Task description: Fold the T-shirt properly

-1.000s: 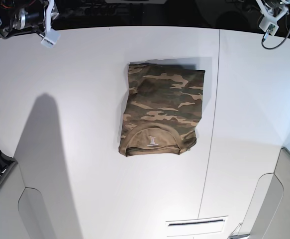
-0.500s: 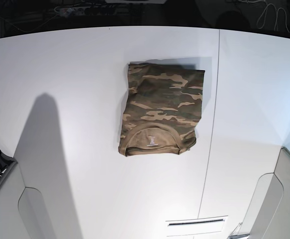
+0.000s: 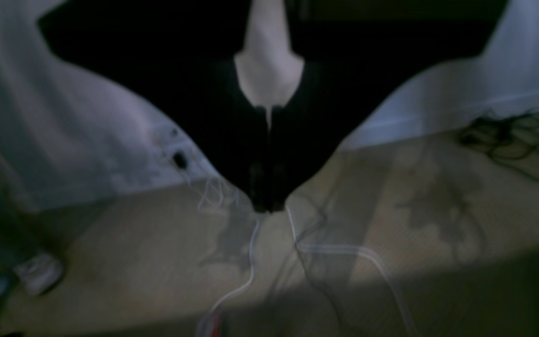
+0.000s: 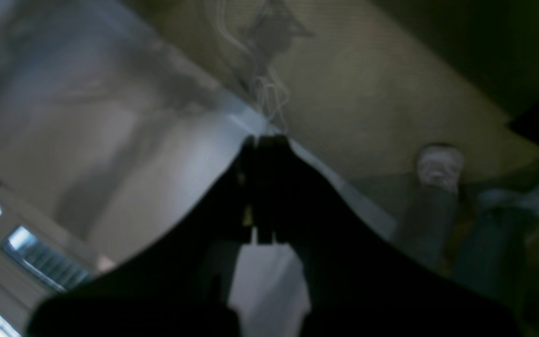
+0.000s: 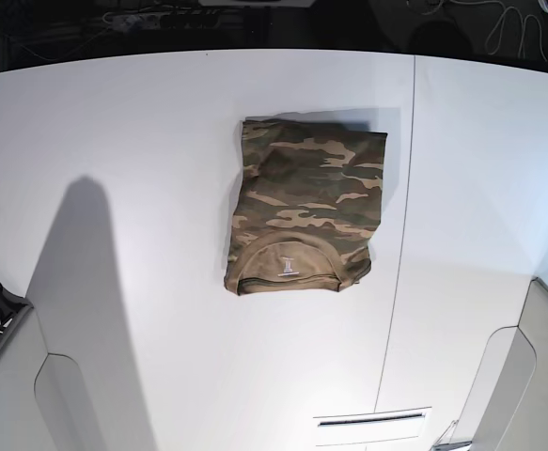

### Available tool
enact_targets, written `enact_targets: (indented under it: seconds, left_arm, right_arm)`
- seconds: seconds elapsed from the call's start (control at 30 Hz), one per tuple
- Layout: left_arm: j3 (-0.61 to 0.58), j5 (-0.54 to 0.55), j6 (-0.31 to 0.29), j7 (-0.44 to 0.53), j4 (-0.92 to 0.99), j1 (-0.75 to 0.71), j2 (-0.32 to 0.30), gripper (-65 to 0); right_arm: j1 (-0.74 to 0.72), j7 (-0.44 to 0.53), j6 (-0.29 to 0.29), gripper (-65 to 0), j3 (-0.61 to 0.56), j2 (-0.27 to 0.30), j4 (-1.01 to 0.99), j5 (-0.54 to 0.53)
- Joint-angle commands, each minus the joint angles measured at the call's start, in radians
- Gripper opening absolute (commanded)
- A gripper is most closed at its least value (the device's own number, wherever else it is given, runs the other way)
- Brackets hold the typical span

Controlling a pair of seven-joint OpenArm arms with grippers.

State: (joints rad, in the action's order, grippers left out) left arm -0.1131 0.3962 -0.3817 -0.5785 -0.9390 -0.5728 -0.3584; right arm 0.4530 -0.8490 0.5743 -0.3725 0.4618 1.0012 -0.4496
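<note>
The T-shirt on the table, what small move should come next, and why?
Probably none on the cloth: keep both arms parked. The T-shirt lies as a compact folded rectangle, collar showing, on the table. The left gripper and right gripper look shut and empty, off the table.

Base overhead; wrist views face floor

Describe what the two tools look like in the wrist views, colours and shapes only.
Both are dark and blurred. The left tool shows as two black fingers tapering to a narrow tip, spreading wide towards the camera, with the pale wall showing through a gap between them at the base. The right tool is the same: black, wedge-shaped fingers and a gap near the base where the pale background shows through. No markings or cables on them can be made out.
</note>
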Motion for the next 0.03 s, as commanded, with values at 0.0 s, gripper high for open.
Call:
enact_targets:
  seconds: [0.0]
  left_arm:
    - [-0.01,-0.002,-0.004,-0.008,0.022,0.0,0.003,-65.0]
  right_arm:
    - [-0.018,-0.007,0.004,-65.0,0.002,0.007,-0.025,-0.002]
